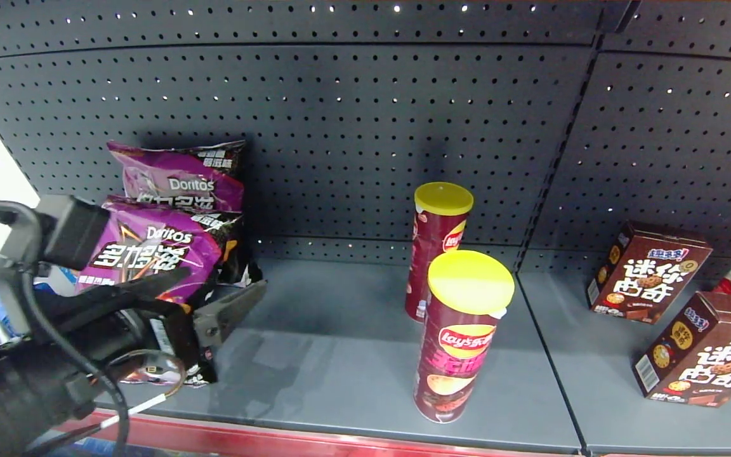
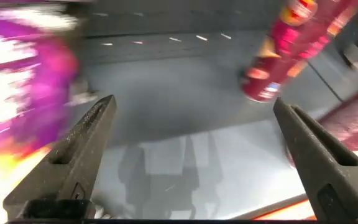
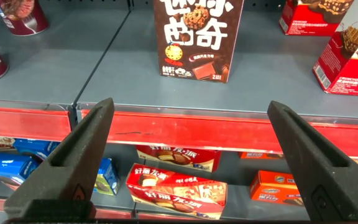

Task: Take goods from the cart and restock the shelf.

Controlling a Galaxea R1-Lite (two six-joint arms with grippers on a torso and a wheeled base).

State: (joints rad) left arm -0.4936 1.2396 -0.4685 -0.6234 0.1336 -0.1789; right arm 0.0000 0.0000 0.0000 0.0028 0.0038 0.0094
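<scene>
Jaws wide on left gripper (image 2: 194,102), just beside chip bag (image 1: 150,254) on shelf (image 1: 340,355) — bag seemingly placed; right gripper (image 3: 191,106) wide too — next, fetch from cart.

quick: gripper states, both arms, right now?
Left gripper: open, holding nothing.
Right gripper: open, holding nothing.

We note a dim shelf (image 1: 340,355). Light pricks through the pegboard (image 1: 353,127) holes, white glare burns at the head view's left edge, and straight lines bow. In the left wrist view the purple bag (image 2: 17,87) and canister (image 2: 278,56) smear.
</scene>
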